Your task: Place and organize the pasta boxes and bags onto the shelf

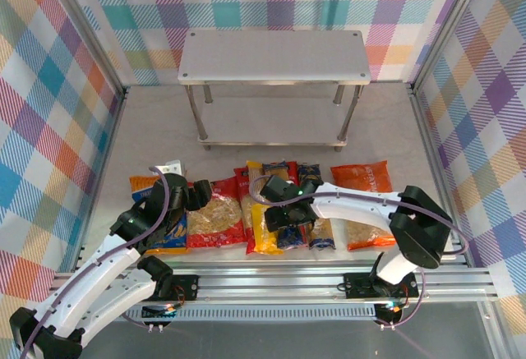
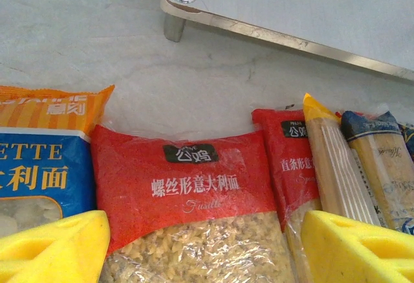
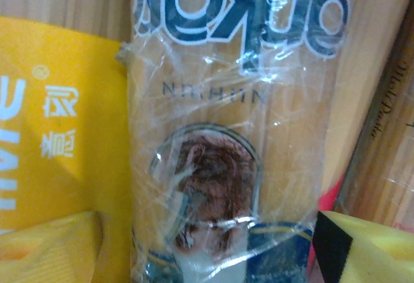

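From above, the shelf (image 1: 275, 55) stands at the far side of the counter (image 1: 156, 141) with no pack on it yet, and all the pasta lies in a row on the counter near the arm bases. The left hand (image 1: 196, 197) hangs over the red bag (image 1: 215, 221), the right hand (image 1: 288, 214) just right of the yellow spaghetti pack (image 1: 260, 223). At the left wrist the hand's yellow fingertips (image 2: 55, 247) stand wide apart, open, either side of that red bag with its clear window of spirals. I judge it light, soft and slumping, with slick film, so best pinched across its fuller middle. At the right wrist the hand is open too, its pads (image 3: 375, 250) straddling a clear-fronted spaghetti pack (image 3: 226, 134) wrapped in crinkled film, lying beside the yellow one. It should feel stiff yet brittle, so a gentle mid-length grip across its narrow width looks safest.
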